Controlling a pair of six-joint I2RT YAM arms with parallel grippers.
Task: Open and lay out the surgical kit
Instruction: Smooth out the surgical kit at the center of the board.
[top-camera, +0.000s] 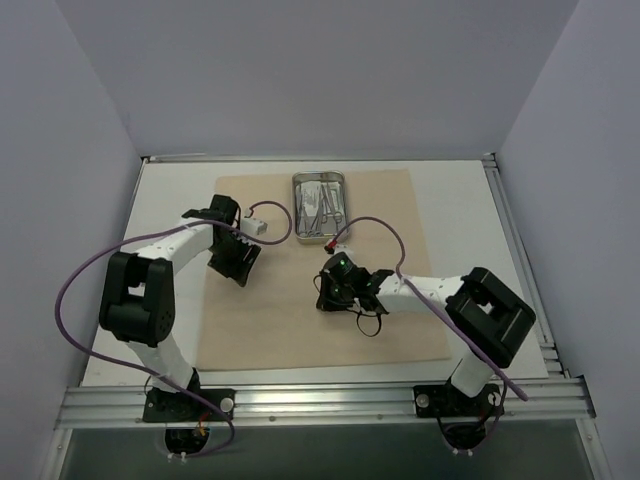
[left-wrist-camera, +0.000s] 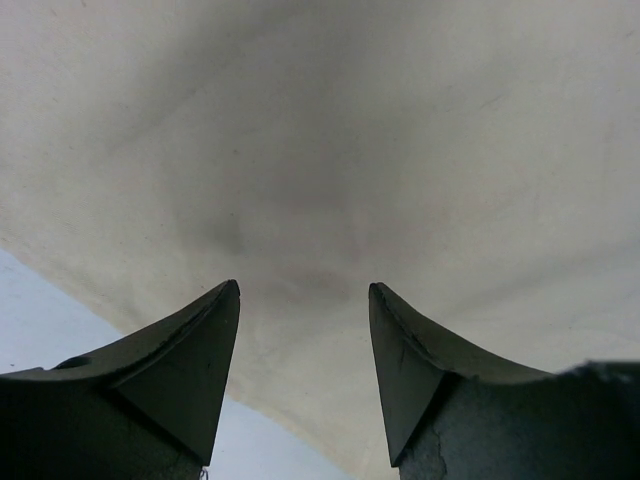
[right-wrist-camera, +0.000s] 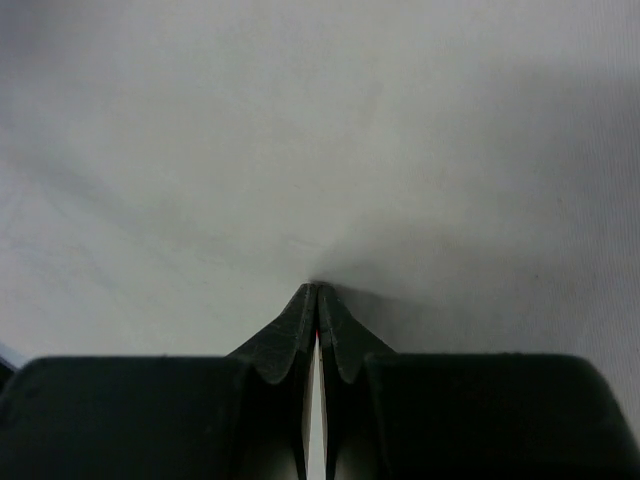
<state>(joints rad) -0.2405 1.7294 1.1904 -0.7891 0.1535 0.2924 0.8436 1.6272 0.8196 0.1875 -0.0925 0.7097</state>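
On the white table (top-camera: 170, 200), the big beige cloth sheet (top-camera: 300, 330) is lying open, with the small steel tray (top-camera: 319, 175) of scissor-handled steel tools (top-camera: 322, 208) sitting at its far edge. My left gripper (left-wrist-camera: 304, 290) is hanging wide apart over the cloth — gripping nothing. My right gripper (right-wrist-camera: 317, 287) is squeezed tight at mid-cloth; whether it is pinching cloth, I cannot tell. I am about to open my right gripper.

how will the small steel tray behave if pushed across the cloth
The small rectangular steel tray looks rigid, so it would probably move as one piece. The loose steel instruments inside may shift. The flat beige cloth sheet beneath could wrinkle and drag along.
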